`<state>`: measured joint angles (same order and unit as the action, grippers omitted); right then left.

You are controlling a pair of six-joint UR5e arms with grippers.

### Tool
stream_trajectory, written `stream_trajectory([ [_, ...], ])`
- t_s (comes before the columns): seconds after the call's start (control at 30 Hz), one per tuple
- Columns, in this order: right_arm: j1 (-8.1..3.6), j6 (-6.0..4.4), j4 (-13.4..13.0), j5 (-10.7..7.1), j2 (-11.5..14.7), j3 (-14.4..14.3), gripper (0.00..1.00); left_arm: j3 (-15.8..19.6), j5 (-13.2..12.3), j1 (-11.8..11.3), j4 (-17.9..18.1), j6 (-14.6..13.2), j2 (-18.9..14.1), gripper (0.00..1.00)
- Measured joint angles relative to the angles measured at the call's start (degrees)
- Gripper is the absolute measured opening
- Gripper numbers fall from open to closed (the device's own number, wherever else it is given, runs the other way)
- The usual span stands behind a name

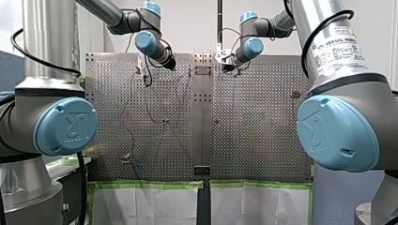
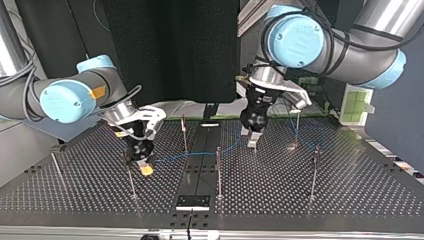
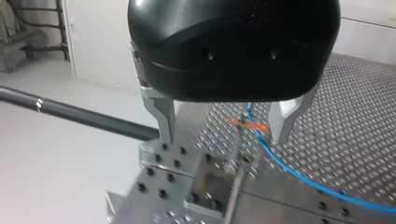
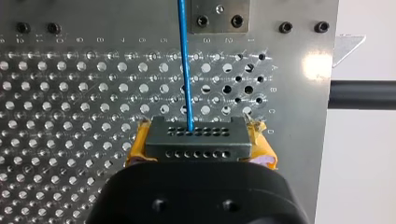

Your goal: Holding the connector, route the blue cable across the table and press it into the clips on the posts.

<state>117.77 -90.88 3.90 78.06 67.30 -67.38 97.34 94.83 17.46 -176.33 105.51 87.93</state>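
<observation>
The blue cable (image 4: pixel 184 65) runs out of a grey connector (image 4: pixel 196 140), which the yellow pads (image 4: pixel 134 147) of my right gripper (image 2: pixel 142 162) are shut on, low over the table at the top view's left. From there the cable (image 2: pixel 200 154) crosses past a middle post (image 2: pixel 218 172) toward my left gripper (image 2: pixel 250 140). In the left wrist view my left gripper (image 3: pixel 223 135) is open; its metal fingers (image 3: pixel 163 119) are still short of a thin post (image 3: pixel 236 182) with an orange clip (image 3: pixel 252 126), where the cable (image 3: pixel 289 170) passes.
More thin posts stand on the perforated table (image 2: pixel 350 180): one near my right gripper (image 2: pixel 131 182), one behind the centre seam (image 2: pixel 184 132), two at the top view's right (image 2: pixel 313 172) (image 2: pixel 298 127). A metal plate (image 2: pixel 192 201) sits at the near edge.
</observation>
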Motion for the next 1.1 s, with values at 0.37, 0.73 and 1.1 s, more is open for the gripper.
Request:
stream_trajectory([
  [0.37, -0.19, -0.02, -0.04, 0.01, 0.01, 0.0, 0.0, -0.05, 1.96, 3.0, -1.56, -0.61, -2.62, 1.0],
  [0.73, -0.27, -0.01, -0.12, -0.43, 0.0, 0.0, 0.0, -2.56, 5.82, 7.18, -2.3, -0.77, -1.26, 1.0],
  [1.1, -0.08, -0.19, -0.06, -0.5, -0.02, 0.0, 0.0, -8.08, 11.36, 12.72, -2.73, -1.99, 4.12, 1.0],
])
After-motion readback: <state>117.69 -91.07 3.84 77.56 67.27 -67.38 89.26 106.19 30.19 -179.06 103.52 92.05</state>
